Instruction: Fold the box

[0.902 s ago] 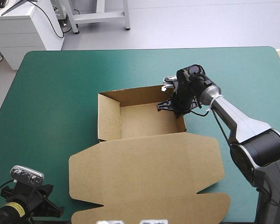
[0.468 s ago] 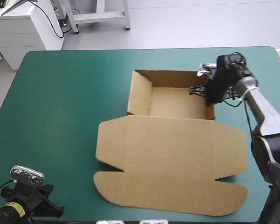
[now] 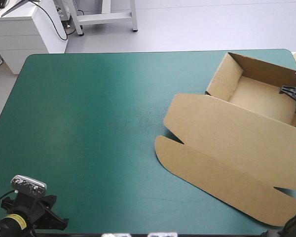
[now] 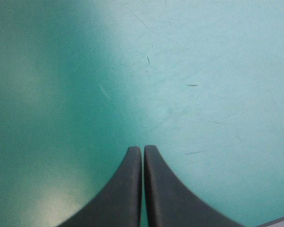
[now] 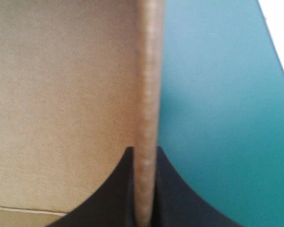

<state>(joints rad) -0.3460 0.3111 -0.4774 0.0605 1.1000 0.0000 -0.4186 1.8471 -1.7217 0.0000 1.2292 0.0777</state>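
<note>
Two black fingers of the right gripper clamp one upright wall of the box, all but closed on it. The wall's brown edge runs straight ahead from between their tips. On one side of that wall is the pale inner floor of the tray, and on the other is bare teal-green cover. In the high view this gripper shows only as a dark shape at the tray's right-hand wall, by the table's right edge.

The box sits at the far right part of the table, turned askew to its edges. It is an open tray with its walls raised, nearest the far right corner. Its lid lies flat on the cover, spreading toward the near edge and ending in a long flap with rounded ends.

At the near left corner, well apart from the box, the left gripper has its fingers pressed together in one pointed arch, gripping nothing, above bare cover.
</note>
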